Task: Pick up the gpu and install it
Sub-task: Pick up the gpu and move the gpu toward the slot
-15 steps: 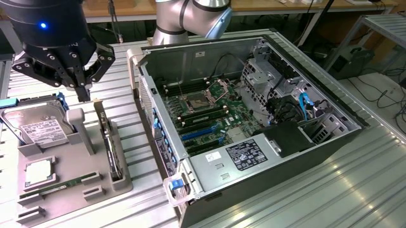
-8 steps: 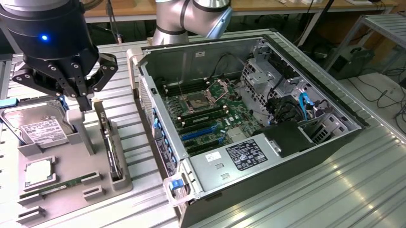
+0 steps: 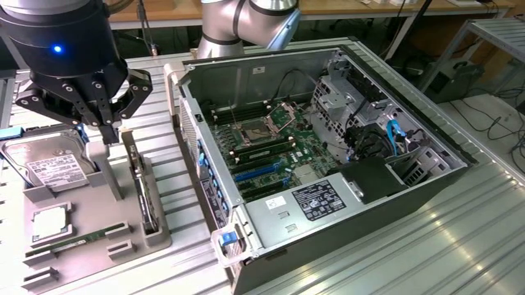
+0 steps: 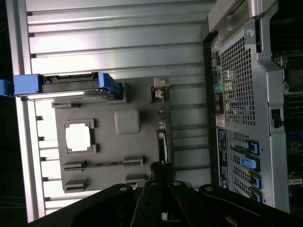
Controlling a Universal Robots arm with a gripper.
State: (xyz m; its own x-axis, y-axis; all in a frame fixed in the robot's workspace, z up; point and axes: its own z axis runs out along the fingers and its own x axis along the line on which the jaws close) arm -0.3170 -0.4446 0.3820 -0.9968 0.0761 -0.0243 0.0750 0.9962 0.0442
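Tool [image 3: 98, 135] over tray [image 3: 86, 212], near gpu [image 3: 149, 203]

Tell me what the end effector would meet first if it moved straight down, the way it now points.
Probably the upper edge of the gpu, standing in its slot on the gray tray: the wrist view shows the end effector lined up over one end of it. Depth is unclear.

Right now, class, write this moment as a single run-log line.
end effector: over tray, near gpu, contact unclear | gpu: on edge in tray slot, not lifted | computer case: open, gpu not installed
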